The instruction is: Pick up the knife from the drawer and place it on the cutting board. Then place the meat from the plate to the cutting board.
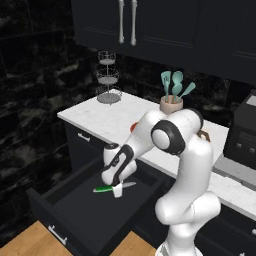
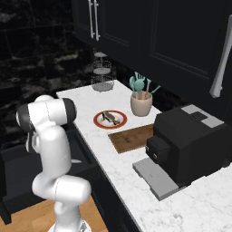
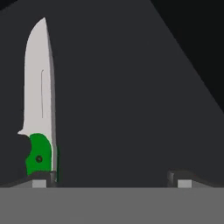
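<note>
Down in the open drawer (image 1: 75, 200), the gripper (image 1: 118, 190) hangs low with jaws spread wide, holding nothing. Its left fingertip (image 3: 41, 178) sits at the knife (image 3: 38, 100) (green handle). Up on the tabletop (image 2: 90, 102), meat (image 2: 109, 117) lies on the plate (image 2: 110, 119), beside the cutting board (image 2: 131, 137).

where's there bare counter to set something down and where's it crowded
Bare marble lies at the counter's left end, between the wire stand and the plate, and again near the camera past the black machine. It is crowded in the middle: plate with the meat, cutting board, utensil crock and machine sit close together.
</note>
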Motion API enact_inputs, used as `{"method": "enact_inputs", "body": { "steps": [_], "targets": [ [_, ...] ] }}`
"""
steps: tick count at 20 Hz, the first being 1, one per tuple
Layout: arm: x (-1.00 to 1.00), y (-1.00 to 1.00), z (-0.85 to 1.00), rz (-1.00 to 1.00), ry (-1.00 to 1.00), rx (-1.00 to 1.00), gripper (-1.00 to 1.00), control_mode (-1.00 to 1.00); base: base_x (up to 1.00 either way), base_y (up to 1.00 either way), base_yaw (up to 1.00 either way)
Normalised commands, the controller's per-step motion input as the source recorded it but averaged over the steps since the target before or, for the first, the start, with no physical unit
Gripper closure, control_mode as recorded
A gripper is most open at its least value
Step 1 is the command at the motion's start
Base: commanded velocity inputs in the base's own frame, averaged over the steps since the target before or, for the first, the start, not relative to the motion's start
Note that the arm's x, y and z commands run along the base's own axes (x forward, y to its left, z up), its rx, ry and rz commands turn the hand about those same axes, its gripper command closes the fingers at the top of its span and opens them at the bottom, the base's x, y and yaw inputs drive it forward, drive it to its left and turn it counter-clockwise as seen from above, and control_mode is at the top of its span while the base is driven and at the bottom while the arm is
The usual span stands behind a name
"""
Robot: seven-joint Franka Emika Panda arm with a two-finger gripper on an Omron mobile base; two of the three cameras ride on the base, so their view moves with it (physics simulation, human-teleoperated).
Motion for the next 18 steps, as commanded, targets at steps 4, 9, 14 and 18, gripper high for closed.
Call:
{"method": "enact_inputs", "body": {
  "steps": [4, 9, 14, 18],
  "targets": [
    [0.28, 0.17, -0.01, -0.05, 0.0, -0.07, -1.0, -1.0, 0.0, 0.0, 0.0],
    [0.04, 0.24, -0.26, -0.03, 0.0, -0.06, -1.0, -1.0, 0.0, 0.0, 0.0],
    [0.0, 0.27, -0.35, -0.08, 0.0, -0.02, -1.0, -1.0, 0.0, 0.0, 0.0],
    [0.04, 0.3, -0.33, -0.08, 0.01, 0.0, -1.0, -1.0, 0.0, 0.0, 0.0]
  ]
}}
